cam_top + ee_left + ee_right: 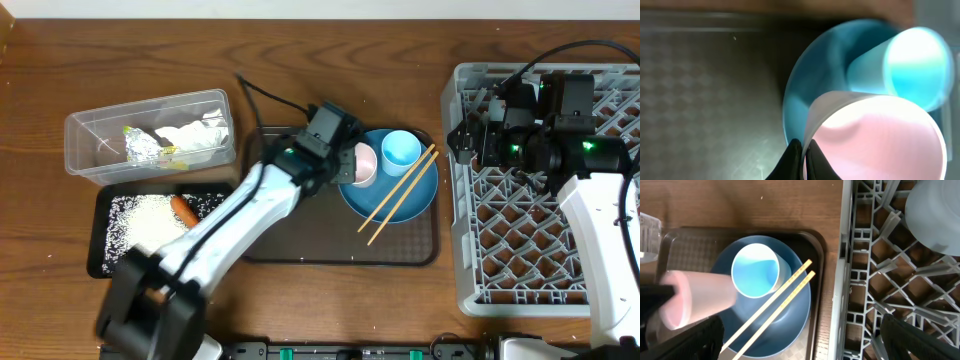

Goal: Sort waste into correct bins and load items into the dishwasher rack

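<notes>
My left gripper is shut on the rim of the small pink cup, one finger inside and one outside. The cup is upright over the blue plate. The light blue cup stands upright on the plate, with the wooden chopsticks lying across it. My right gripper is open and empty at the left edge of the grey dishwasher rack. The pale bowl sits in the rack.
The plate lies on a dark brown serving tray. The clear tub holds white tissue, foil and a yellow-green wrapper. The black tray holds rice and the carrot.
</notes>
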### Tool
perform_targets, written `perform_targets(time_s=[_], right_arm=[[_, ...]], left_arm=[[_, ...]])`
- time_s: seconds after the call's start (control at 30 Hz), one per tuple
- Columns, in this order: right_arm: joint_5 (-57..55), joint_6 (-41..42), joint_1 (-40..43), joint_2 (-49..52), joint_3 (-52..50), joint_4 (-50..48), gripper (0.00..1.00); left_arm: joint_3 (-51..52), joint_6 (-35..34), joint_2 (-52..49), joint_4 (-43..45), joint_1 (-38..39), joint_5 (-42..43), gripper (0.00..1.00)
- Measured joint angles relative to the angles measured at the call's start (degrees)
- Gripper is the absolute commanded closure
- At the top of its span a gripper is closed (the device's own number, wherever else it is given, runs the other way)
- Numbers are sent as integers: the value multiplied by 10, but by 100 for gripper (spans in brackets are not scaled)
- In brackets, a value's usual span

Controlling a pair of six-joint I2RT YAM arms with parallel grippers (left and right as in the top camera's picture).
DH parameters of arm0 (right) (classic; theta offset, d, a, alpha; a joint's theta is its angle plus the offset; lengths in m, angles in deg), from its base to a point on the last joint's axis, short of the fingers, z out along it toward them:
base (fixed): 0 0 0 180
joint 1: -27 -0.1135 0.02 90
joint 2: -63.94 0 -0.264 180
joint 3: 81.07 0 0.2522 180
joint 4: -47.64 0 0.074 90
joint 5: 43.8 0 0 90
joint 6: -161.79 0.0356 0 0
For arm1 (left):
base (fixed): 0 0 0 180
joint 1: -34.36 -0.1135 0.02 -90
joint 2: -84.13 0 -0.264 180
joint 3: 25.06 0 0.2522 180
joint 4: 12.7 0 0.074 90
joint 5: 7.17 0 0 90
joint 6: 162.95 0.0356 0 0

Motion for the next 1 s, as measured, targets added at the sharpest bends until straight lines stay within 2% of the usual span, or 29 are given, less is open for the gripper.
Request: perform_targets(time_s=[0.17,0.37,0.67,1.0], right_arm=[[0,0,0,0,0,0,1],[0,0,0,0,0,0,1],[0,0,0,0,0,1,1],[15,1,0,0,0,-26,1]], left_arm=[[0,1,75,-25,-8,49,94],[0,2,136,-33,-39,217,94],[0,16,151,-35,-95,452,94],[0,42,151,-41,-100,547,94]])
